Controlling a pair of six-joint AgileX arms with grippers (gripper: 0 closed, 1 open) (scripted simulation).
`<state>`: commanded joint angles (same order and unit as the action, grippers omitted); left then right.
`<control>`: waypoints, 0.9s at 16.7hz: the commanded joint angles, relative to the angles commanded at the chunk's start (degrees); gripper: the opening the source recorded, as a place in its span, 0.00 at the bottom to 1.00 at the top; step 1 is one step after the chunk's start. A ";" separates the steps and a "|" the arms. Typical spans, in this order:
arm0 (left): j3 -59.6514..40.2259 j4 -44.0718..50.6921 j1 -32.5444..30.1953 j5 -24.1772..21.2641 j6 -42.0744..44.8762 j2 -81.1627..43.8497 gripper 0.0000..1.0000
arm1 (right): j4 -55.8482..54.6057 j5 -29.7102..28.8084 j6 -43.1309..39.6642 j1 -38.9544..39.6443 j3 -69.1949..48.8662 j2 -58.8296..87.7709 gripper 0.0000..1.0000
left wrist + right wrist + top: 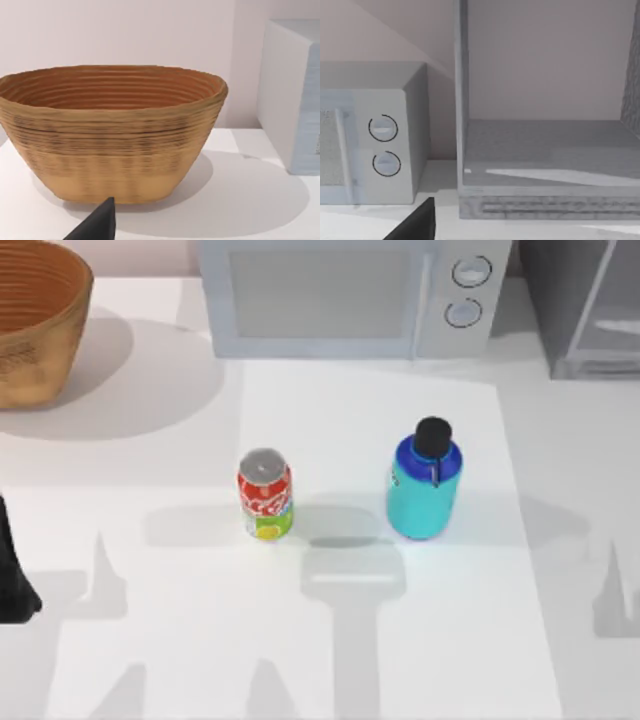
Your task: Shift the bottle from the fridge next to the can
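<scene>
The stout teal-cyan bottle with a blue shoulder and black round cap (423,487) stands upright on the white counter (400,660), out in the open and well apart from the grey boxy fridge with its pale frame (585,310) at the counter's far right corner. Just to the left of the bottle, with a small gap between them, stands the small red drink can with white lettering, a green-yellow bottom band and a silver top (265,495), also upright. In the right wrist view the fridge (545,150) stands open and its grey shelf is bare.

Judged from this, the task looks essentially done: the bottle is out of the fridge and sits near the can, nothing is touching it, and neither arm hovers over it. What may be left is only for the arms to settle away from the things.

The left arm's end effector (15,585) shows as a dark shape at the left edge of the top view, and a dark fingertip (97,225) points toward a ribbed woven tan basket (110,135). Whether it is open or closed I cannot tell. The right arm's dark fingertip (415,222) faces the fridge and the light-grey microwave with two round knobs (380,145); its state I cannot tell either
</scene>
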<state>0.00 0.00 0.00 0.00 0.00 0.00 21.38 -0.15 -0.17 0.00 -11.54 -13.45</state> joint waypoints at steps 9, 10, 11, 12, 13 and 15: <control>0.00 0.00 0.00 0.00 0.00 0.00 1.00 | 45.33 0.12 -0.22 -0.13 -18.94 -23.24 1.00; 0.00 0.00 0.00 0.00 0.00 0.00 1.00 | 49.50 0.13 -0.26 -0.15 -20.64 -25.33 1.00; 0.00 0.00 0.00 0.00 0.00 0.00 1.00 | 53.19 0.13 -0.31 -0.17 -22.19 -27.21 1.00; 0.00 0.00 0.00 0.00 0.00 0.00 1.00 | 56.28 0.14 -0.35 -0.18 -23.53 -28.85 1.00; 0.00 0.00 0.00 0.00 0.00 0.00 1.00 | 58.76 0.14 -0.40 -0.20 -24.67 -30.23 1.00; 0.00 0.00 0.00 0.00 0.00 0.00 1.00 | 61.92 0.15 -0.47 -0.21 -26.21 -32.09 1.00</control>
<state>0.00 0.00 0.00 0.00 0.00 0.00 83.30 0.00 -0.64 -0.21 -37.75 -45.54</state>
